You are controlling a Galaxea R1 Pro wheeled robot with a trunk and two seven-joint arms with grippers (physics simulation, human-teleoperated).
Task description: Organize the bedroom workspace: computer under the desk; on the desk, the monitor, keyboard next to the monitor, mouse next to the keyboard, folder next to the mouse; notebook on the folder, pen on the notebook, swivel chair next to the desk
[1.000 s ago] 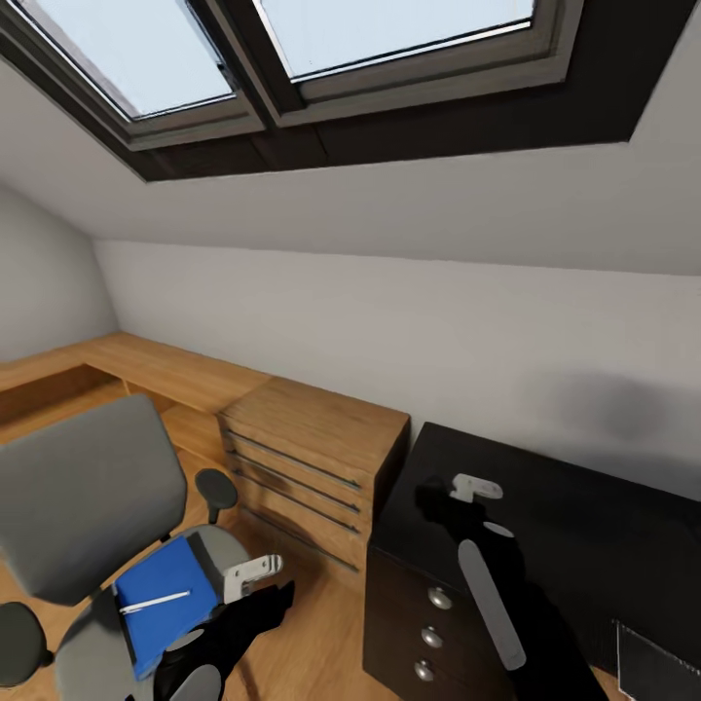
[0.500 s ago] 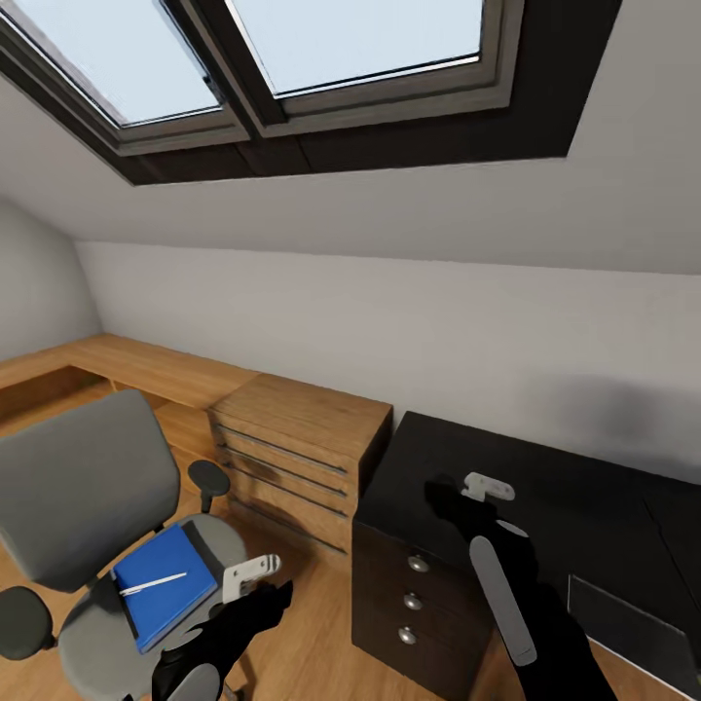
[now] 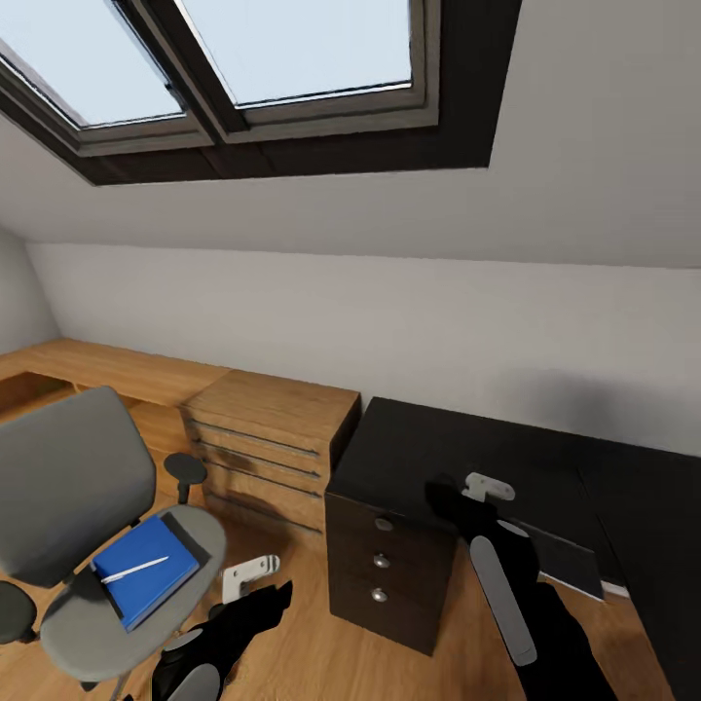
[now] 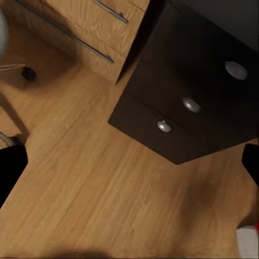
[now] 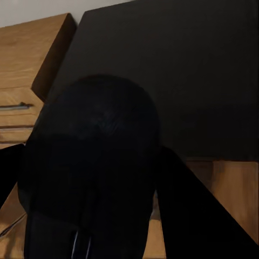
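Observation:
The grey swivel chair [image 3: 68, 487] stands at the left on the wood floor. On its seat lies a blue flat notebook or folder [image 3: 146, 574] over a darker sheet, with the thin white pen [image 3: 134, 570] on top. The black-topped desk [image 3: 487, 443] with its three-knob drawer unit [image 3: 380, 560] is at the right. My right gripper [image 3: 445, 506] hovers over the desk's near corner, shut on the black oval mouse [image 5: 91, 162]. My left gripper [image 3: 265, 601] hangs open over the floor between chair and drawer unit [image 4: 189, 102], with nothing between its fingers.
A light-wood chest [image 3: 268, 438] with long bar handles stands against the wall between chair and desk, joined to a low wooden bench [image 3: 97, 365] running left. A flat dark slab with a pale edge [image 3: 574, 570] lies on the desk beside my right forearm. Skylights [image 3: 243, 58] slope overhead.
The whole picture has slid left, so the camera has turned right: more of the desk and drawer unit shows. Both arms keep their places in the view.

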